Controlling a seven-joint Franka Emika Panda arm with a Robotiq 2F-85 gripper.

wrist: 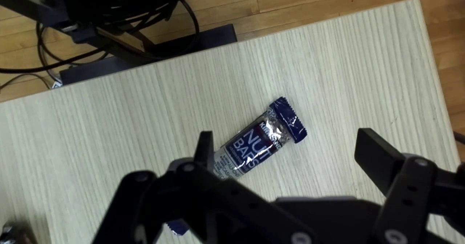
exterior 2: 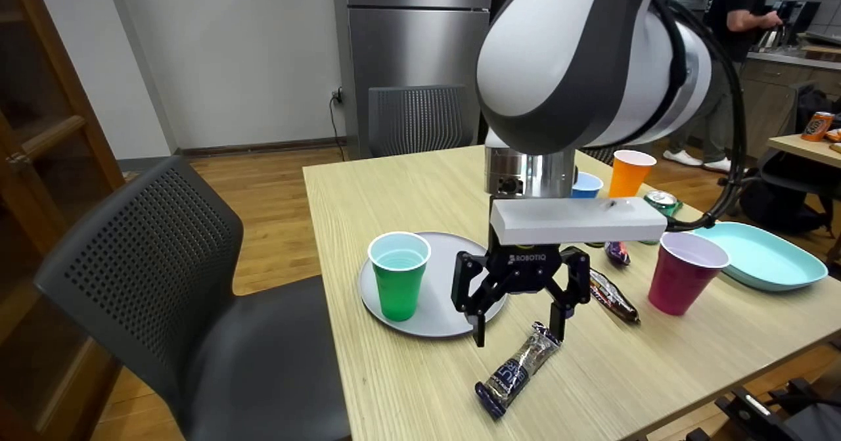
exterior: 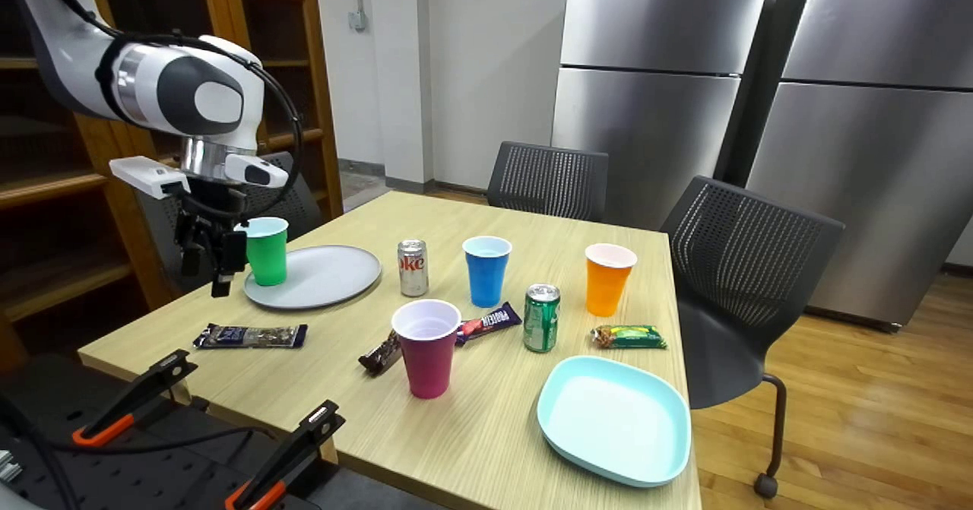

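Gripper [exterior 2: 518,337] hung spread in exterior view, pinching nothing; nut bar [exterior 2: 519,369] lay on table [exterior 2: 414,395] below; in exterior view, same bar sat near grey plate [exterior: 334,267] bearing green cup [exterior: 267,259]; in wrist view, bar slanted, labelled end between fingers [wrist: 377,156], middle hidden behind one; glossy wrapper [wrist: 254,146] looked slippery; bar seemed light, fairly stiff, maybe crumbly under hard squeeze; best hold looked straight across middle, off thin crimped ends.
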